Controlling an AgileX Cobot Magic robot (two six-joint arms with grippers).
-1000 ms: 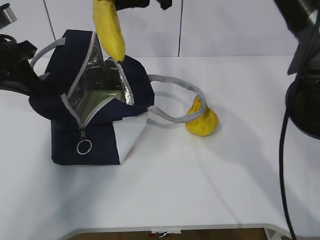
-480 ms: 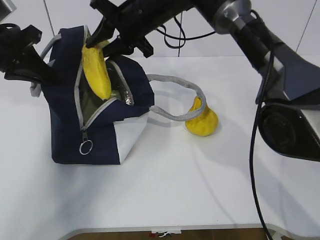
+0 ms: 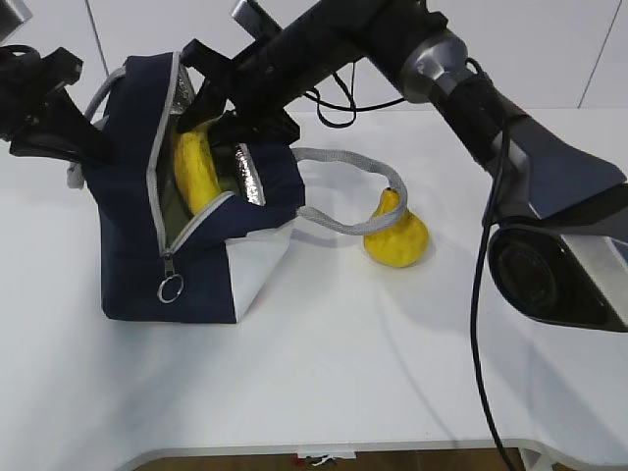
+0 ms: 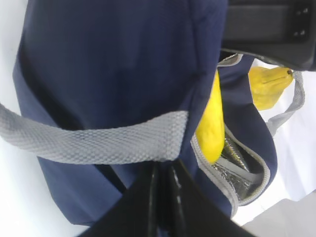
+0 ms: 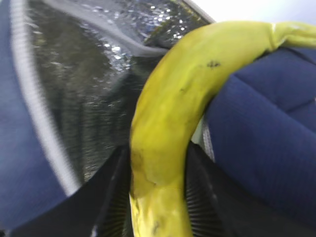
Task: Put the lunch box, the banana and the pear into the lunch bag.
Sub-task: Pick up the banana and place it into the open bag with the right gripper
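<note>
In the exterior view, nearest the camera, bare white table (image 3: 324, 373) is seen, and on it the lunch bag (image 3: 196, 265) stands at the left with its grey zipper parted and the ring pull (image 3: 170, 288) hanging on the front face. Just right of the bag, the pear (image 3: 396, 234) rests on the table, neck up, with one grey handle (image 3: 343, 191) looping in front of it; whether they touch cannot be told. Farther back, the banana (image 3: 196, 172) is held upright in the bag's mouth, its lower part already inside, against the silver foil lining (image 3: 247, 169).

What the exterior view leaves unclear is given by the wrist views. In the right wrist view, the right gripper (image 5: 157, 197) is seen pinching the banana between its two dark ribbed fingers (image 5: 111, 192), with foil lining behind. In the left wrist view, the left gripper (image 4: 163, 190) is shown pressed together on the bag's navy outer wall, beside the other grey handle (image 4: 94, 138), with the banana's tip and the pear visible beyond.

A pale green surface, apparently the lunch box (image 3: 180, 208), is glimpsed low inside the bag beside the banana.
</note>
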